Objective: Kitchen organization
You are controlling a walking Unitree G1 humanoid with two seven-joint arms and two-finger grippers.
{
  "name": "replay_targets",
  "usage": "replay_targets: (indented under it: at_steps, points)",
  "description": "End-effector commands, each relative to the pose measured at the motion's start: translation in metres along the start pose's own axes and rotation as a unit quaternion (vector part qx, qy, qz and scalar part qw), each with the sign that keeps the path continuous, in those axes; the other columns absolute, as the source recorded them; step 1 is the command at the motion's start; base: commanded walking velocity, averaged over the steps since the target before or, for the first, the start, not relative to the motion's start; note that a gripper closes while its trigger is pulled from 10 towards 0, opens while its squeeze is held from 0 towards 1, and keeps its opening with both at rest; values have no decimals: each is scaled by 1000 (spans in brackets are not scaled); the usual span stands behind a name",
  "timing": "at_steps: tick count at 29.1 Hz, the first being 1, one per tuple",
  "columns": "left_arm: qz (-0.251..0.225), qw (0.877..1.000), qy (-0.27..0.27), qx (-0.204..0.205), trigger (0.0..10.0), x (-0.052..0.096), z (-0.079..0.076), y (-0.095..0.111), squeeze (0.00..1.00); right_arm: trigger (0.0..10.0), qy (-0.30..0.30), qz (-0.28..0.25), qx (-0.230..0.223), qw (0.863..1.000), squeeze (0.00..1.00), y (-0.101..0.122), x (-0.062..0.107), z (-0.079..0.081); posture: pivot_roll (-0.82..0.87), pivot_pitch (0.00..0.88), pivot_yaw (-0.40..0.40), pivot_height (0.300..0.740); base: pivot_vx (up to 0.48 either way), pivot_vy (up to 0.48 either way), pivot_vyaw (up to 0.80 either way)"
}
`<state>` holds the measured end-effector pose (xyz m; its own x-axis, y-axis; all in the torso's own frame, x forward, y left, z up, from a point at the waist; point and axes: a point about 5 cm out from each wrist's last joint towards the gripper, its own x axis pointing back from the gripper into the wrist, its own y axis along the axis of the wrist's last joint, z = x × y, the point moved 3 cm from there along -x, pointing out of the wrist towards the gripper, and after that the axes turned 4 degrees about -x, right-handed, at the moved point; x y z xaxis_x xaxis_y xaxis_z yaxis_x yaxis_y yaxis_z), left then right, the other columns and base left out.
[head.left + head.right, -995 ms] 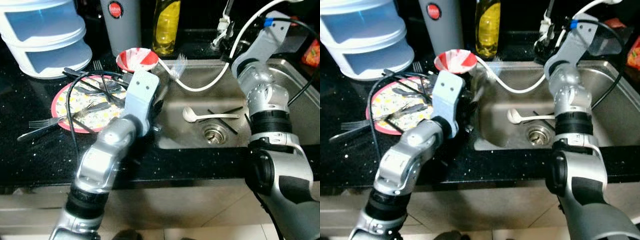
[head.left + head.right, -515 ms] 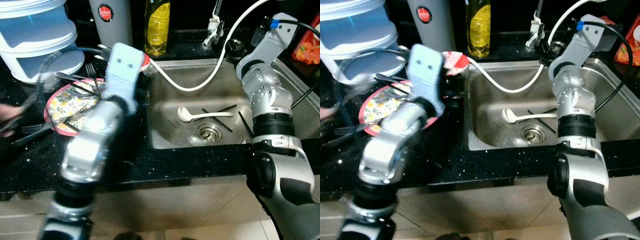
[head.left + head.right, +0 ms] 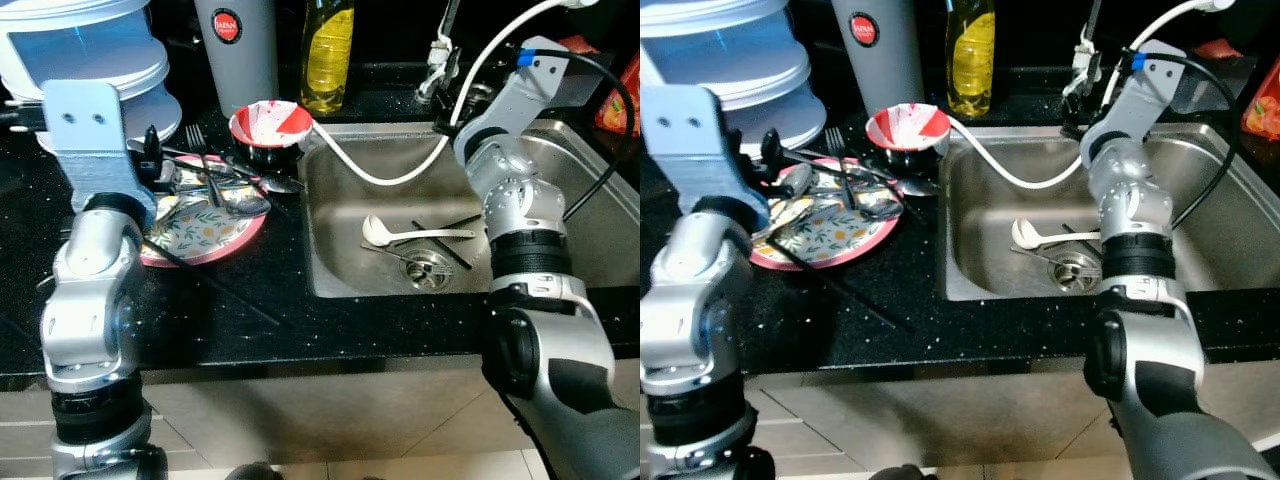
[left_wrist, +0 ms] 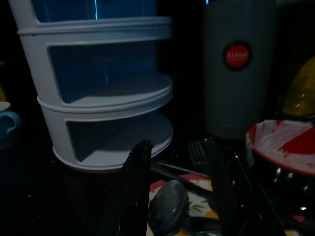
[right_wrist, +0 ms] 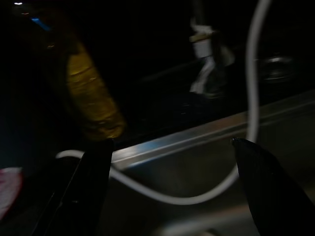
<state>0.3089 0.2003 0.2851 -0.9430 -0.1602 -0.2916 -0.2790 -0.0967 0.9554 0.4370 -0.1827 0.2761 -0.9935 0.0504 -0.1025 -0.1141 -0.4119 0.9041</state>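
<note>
The left gripper [image 4: 179, 196] hovers over the floral plate [image 3: 215, 235] on the black counter [image 3: 250, 300], its fingers [image 4: 135, 187] spread narrowly with a grey spoon [image 4: 168, 204] lying between them, not clamped. The right gripper [image 5: 172, 191] hangs above the sink [image 3: 560, 230], fingers [image 5: 263, 184] wide apart and empty, the white hose [image 5: 253, 73] beyond them.
</note>
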Motion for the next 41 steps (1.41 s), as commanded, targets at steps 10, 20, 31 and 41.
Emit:
replay_targets:
  at_steps: [10,20,31,41]
  points:
    - [-23,999,-16,29,10000,3,-10,7,0,10000,37,-11,-37,999,0,-25,15,25,157,0,-1,740,0,0,0]
    - [-8,999,-33,23,10000,4,-25,-3,0,10000,61,0,-42,997,0,-52,32,45,152,0,12,740,0,0,0]
    - [21,997,-79,12,10000,16,-60,-23,0,10000,64,7,2,998,0,-75,48,47,146,0,16,740,0,0,0]
    - [30,995,-94,-7,10000,12,-65,-32,0,10000,37,-17,57,998,0,-66,50,28,130,0,41,740,0,0,0]
